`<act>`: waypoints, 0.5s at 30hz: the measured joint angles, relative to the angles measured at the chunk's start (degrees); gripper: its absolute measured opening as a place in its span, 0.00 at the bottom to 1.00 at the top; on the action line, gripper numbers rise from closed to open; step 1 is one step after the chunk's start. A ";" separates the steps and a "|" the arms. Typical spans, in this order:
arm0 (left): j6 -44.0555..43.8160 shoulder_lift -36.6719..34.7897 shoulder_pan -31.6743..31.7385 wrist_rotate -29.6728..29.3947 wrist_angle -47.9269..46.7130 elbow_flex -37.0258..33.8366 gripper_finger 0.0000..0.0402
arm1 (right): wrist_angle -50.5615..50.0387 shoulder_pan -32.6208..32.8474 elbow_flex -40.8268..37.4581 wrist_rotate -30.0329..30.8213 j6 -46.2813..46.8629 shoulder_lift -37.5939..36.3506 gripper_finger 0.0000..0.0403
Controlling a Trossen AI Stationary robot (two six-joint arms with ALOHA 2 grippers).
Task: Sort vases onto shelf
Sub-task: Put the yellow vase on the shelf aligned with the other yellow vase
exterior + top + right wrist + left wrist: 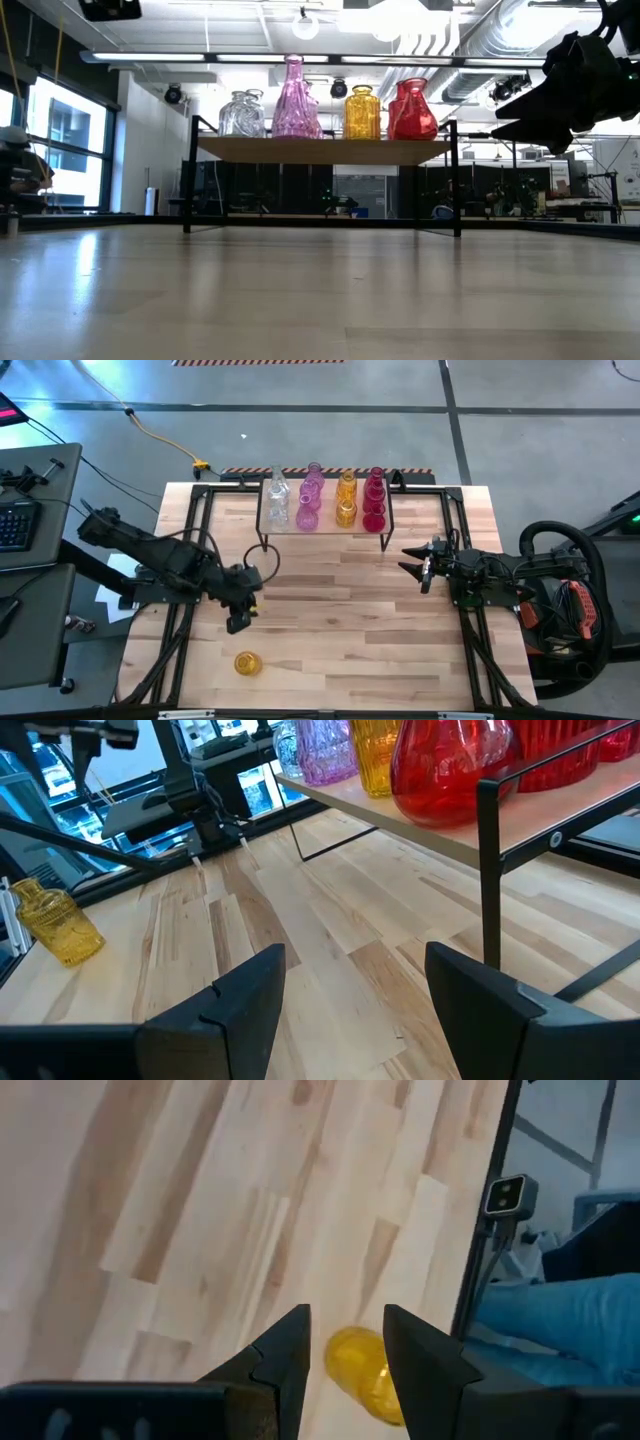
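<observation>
We have one amber vase [247, 663] left on the table [350, 630] near its front edge, well apart from the shelf [322, 526] where the clear, pink, amber and red ones already stand in rows. Our left gripper [240, 615] is high over the table behind it, fingers parted and empty; we should descend toward the front edge, straddle the narrow neck, and close gently since ribbed glass may slip. It looks small, translucent, squat and upright. Our right gripper [417, 571] waits open beside the shelf's right end, holding nothing
</observation>
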 joint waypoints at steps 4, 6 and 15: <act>-2.36 1.72 -2.75 -0.10 0.45 0.00 0.30 | 0.00 0.00 0.00 0.00 0.00 -0.07 0.56; -2.83 2.21 -3.98 -0.10 0.83 0.00 0.30 | 0.04 0.00 0.00 0.00 0.00 -0.04 0.56; -6.66 2.58 -9.84 1.41 -2.26 0.00 0.30 | 0.02 0.00 0.00 0.00 0.00 -0.04 0.56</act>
